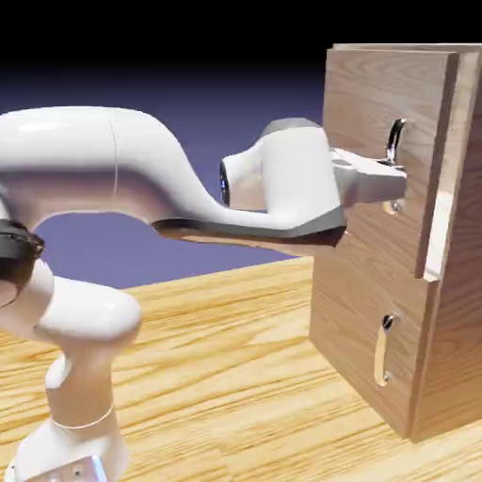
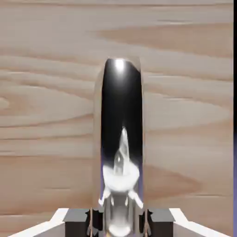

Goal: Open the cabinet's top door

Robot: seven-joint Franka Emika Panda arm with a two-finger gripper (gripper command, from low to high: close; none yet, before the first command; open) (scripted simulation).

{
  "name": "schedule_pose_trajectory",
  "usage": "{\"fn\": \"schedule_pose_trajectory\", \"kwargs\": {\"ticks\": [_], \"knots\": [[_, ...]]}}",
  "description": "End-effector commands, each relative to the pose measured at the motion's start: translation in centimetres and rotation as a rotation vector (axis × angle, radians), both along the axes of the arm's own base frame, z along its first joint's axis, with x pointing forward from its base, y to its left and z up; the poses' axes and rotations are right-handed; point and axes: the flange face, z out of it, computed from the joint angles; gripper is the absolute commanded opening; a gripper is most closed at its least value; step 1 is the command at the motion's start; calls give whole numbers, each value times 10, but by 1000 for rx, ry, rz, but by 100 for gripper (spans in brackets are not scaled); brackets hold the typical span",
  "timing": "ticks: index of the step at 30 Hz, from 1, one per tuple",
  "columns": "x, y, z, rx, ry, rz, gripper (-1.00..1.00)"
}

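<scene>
The cabinet (image 1: 461,311) is a tall wood-grain box at the exterior view's right. Its top door (image 1: 377,104) carries a curved silver handle (image 1: 396,136), and the panel's right edge stands a little proud of the cabinet front. My gripper (image 1: 400,177) is at the lower part of that handle, with the white hand level behind it. In the hand view the shiny handle (image 2: 121,115) runs up the middle against the door's wood (image 2: 46,115). It sits between my grey fingertips (image 2: 78,217), and the gripper (image 2: 120,222) is shut on it.
Below the top door is a smaller lower door (image 1: 348,329) with a short metal handle (image 1: 383,350). The cabinet stands on a wooden table (image 1: 235,377). My arm's base and elbow fill the exterior view's left side.
</scene>
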Motion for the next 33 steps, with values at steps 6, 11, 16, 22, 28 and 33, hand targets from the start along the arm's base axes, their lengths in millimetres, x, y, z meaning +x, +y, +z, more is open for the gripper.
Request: {"fn": "schedule_pose_trajectory", "kwargs": {"ticks": [6,11,16,22,28,33], "knots": [[-28,19,0,1,0,-100,-100],[-49,36,0,0,0,-179,-100],[-68,54,0,1,0,-255,-100],[-93,83,0,1,0,-366,-100],[-114,113,0,1,0,-472,-100],[-130,141,0,1,0,-564,-100]]}}
